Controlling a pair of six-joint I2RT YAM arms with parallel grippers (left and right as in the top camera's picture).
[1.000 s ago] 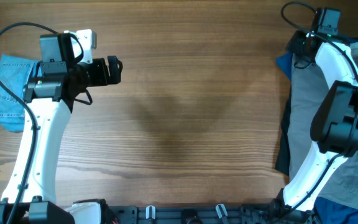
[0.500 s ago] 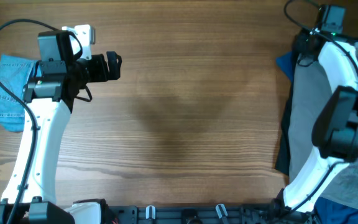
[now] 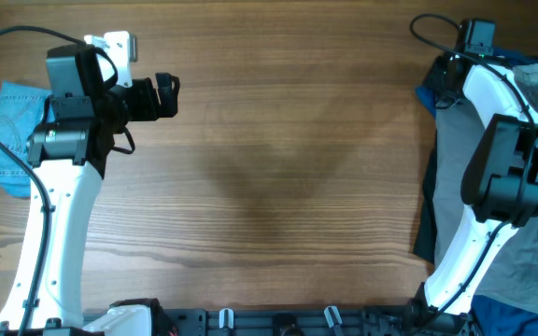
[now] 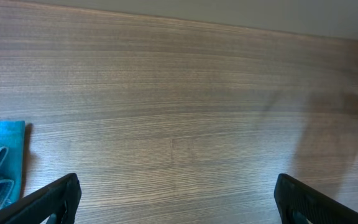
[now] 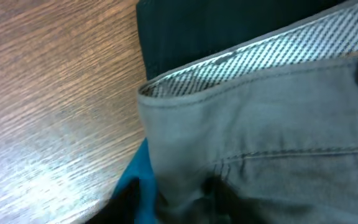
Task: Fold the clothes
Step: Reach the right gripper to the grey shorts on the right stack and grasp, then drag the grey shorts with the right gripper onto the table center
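Your left gripper point(image 3: 162, 95) hangs at 10 o'clock over the table point(image 3: 278, 187), fingers spread wide in its wrist view. The grey shorts point(image 3: 454, 168) lie at 3 o'clock on a dark garment point(image 3: 425, 238) at the table's edge. Your right gripper point(image 3: 445, 79) is at 2 o'clock, down by the shorts' waistband point(image 5: 247, 59). Its fingertips are blurred, so I can't tell if it's pinching. A light-blue denim piece point(image 3: 7, 131) lies at 9 o'clock.

Grey shorts point(image 3: 451, 177) partly beneath the right arm point(image 3: 512, 177) and beyond the overhead view's right edge.
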